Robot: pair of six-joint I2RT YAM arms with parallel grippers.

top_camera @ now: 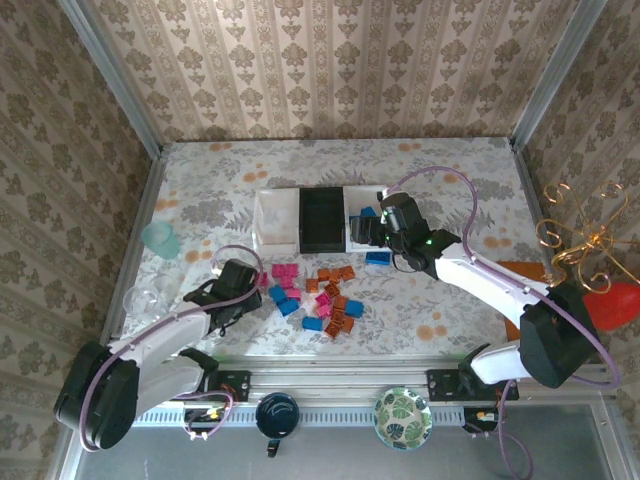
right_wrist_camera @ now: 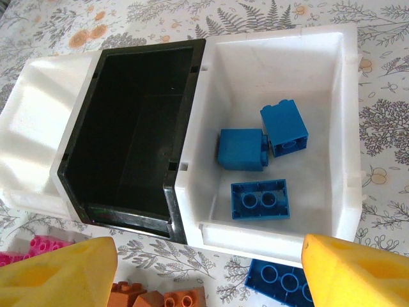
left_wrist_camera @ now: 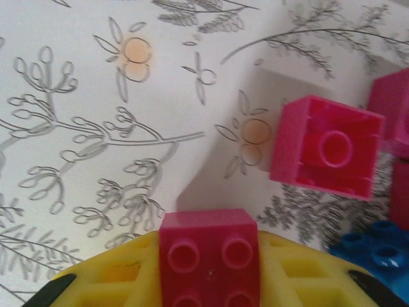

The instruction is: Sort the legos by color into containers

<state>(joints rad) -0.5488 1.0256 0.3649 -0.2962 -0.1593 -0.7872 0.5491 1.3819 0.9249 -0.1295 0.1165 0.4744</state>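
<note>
My left gripper [top_camera: 246,284] is shut on a magenta-pink lego [left_wrist_camera: 209,252] clamped between its yellow fingers, just above the table at the left edge of the loose pile. Another pink lego [left_wrist_camera: 327,148] lies hollow side up beside it. Orange [top_camera: 335,282], pink [top_camera: 285,272] and blue [top_camera: 290,306] legos are scattered mid-table. The containers stand in a row: white tray [right_wrist_camera: 38,121], black tray [right_wrist_camera: 185,115], white tray [right_wrist_camera: 319,77] holding three blue legos [right_wrist_camera: 259,199]. My right gripper [right_wrist_camera: 211,268] hangs open and empty over that tray's near rim; a blue lego [right_wrist_camera: 275,281] lies just outside.
A teal cup [top_camera: 160,240] and a clear glass [top_camera: 145,295] stand at the left edge. A dark cup [top_camera: 277,415] and a green-patterned bowl [top_camera: 402,418] sit on the near rail. A gold wire ornament [top_camera: 580,235] and an orange object [top_camera: 610,300] are at the right.
</note>
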